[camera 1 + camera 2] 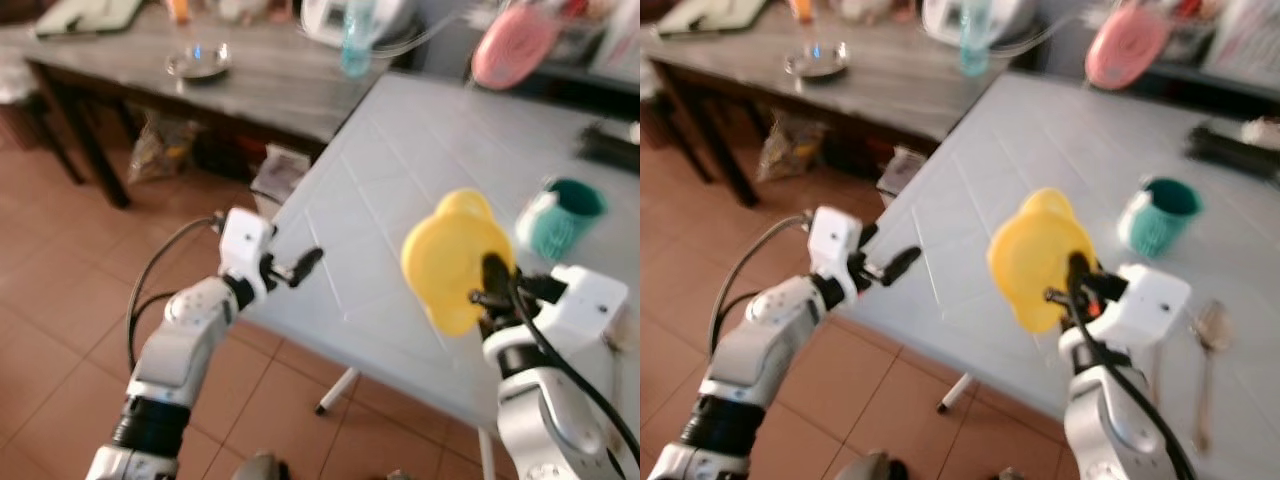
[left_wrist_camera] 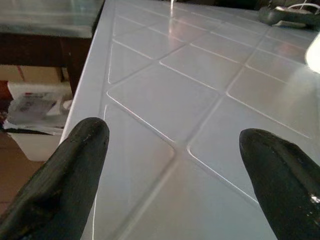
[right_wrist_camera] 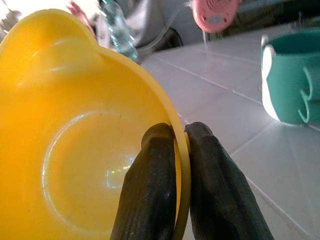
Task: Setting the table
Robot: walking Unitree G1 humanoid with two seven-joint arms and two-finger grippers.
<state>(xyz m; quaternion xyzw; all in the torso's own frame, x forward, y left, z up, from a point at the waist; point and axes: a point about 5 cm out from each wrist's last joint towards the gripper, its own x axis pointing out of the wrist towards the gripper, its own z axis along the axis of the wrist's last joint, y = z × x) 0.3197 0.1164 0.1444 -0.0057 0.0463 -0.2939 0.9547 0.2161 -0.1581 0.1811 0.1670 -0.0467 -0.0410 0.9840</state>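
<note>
While lifted above the white table (image 1: 400, 200), yellow bowl's (image 1: 448, 262) rim pinched in right claw (image 3: 181, 150).

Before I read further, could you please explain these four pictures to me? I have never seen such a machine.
It is a humanoid robot with two silver arms, each ending in a tool of two black fingers. Two pictures come from its head, looking down; two come from cameras on its wrists. The right tool pinches the rim of a yellow bowl, held above a white table. The left tool is open near the table's edge, holding nothing. On the table stand a green cup and a spoon. A darker table stands behind.
</note>
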